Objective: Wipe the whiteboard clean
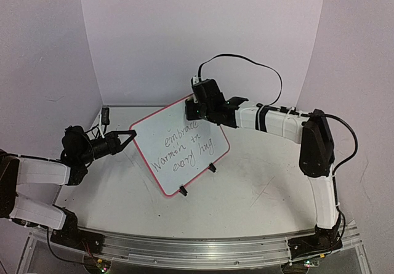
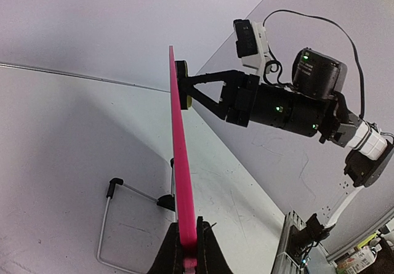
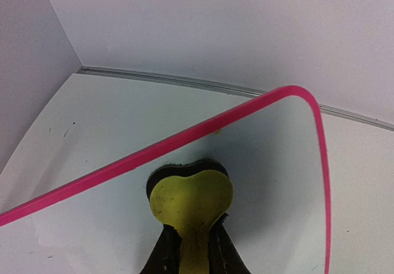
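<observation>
The whiteboard (image 1: 149, 140) has a pink frame and is held tilted above the table, with dark handwritten words across its face. My left gripper (image 1: 130, 132) is shut on its left edge; the left wrist view shows the board edge-on as a pink strip (image 2: 179, 157) pinched between my fingers (image 2: 188, 249). My right gripper (image 1: 191, 105) is at the board's top corner, shut on the stem of a yellow heart-shaped eraser (image 3: 192, 199). The eraser's dark pad lies flat on the white face (image 3: 277, 163), just inside the frame. The left wrist view also shows the eraser (image 2: 183, 87) touching the board.
Two black feet (image 1: 183, 191) (image 1: 211, 168) sit on the board's lower edge, and a wire stand (image 2: 106, 225) juts from its back. Lilac walls enclose the table, and an aluminium rail (image 1: 197, 250) runs along the front.
</observation>
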{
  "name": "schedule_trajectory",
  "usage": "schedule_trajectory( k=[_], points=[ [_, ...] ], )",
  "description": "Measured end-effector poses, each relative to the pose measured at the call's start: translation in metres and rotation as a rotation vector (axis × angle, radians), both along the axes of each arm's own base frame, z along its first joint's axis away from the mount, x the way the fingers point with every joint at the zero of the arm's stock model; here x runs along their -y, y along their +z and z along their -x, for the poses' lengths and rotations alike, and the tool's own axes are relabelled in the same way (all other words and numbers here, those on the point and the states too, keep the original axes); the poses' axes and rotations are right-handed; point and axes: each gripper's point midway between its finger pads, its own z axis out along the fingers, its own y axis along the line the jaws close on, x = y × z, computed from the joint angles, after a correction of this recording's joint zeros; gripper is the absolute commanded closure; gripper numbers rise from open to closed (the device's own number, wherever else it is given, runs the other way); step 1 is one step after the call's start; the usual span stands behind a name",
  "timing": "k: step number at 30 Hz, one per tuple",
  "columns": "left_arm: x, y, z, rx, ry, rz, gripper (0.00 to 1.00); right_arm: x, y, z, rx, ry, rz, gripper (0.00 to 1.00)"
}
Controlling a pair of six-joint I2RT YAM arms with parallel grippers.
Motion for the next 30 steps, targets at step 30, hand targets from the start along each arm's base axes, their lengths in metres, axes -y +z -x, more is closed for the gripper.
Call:
schedule_trajectory(
  k=[30],
  points=[
    [0.001,-0.002,-0.001,-0.017,0.005,0.001,1.00,-0.085,-0.017,0.103,0.115,0.190,-0.029,1.00]
  ],
)
